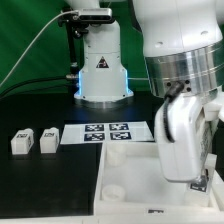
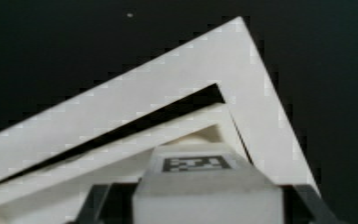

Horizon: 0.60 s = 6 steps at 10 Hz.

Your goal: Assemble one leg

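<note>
1. Two-finger gripper: low centre of the wrist view. I see its dark fingers flanking a small white plastic block-like leg with a black-and-white square tag; I take them as clamped on it, tag facing the camera. In the exterior view the gripper sits at the right edge, fingertips hard to read.

2. Held leg: I judge it already stands in a corner socket of the tray, about to be let go.

3. Large white square plastic tray: lower right of the exterior view, two round corner sockets visible and unfilled. In the wrist view its pointed corner fills the frame above the leg. I see nothing else lying in it.

4. Two spare white tagged legs: left centre of the exterior view, side by side on the black table, well apart from the tray.

5. Thin flat white marker board: centre, between the spare legs and the arm.

6. White cone-shaped arm base: upper centre, behind the board.
</note>
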Tool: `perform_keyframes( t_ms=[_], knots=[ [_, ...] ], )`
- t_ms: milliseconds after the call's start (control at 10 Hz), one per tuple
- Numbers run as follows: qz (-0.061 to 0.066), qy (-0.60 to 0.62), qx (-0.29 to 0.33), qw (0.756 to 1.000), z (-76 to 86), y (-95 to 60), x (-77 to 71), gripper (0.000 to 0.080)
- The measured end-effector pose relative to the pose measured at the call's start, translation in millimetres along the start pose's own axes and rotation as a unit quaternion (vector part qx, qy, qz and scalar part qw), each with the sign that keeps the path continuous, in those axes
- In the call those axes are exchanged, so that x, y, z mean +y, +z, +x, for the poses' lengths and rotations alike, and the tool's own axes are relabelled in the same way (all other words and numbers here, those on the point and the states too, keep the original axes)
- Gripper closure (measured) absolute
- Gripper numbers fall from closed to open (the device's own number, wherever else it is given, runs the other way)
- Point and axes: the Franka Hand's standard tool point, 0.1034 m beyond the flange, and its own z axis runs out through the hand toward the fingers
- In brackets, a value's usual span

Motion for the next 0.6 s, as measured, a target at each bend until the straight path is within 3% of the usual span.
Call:
perform_keyframes(
  t_ms=[100,200,300,400,600],
  knots=[
    [-0.001,-0.001,0.0,1.0,-0.1,0.8,1.0,0.0437],
    [-0.001,-0.002,0.0,1.0,-0.1,0.8,0.9,0.0252],
    [0.0,-0.004,0.0,1.0,-1.6,-0.1,2.9,0.0252],
    [-0.001,-0.008,-0.001,1.0,-5.2,-4.0,9.9,0.0171],
    [0.002,-0.015,-0.006,1.0,-12.8,-17.0,17.1,0.0156]
  ],
)
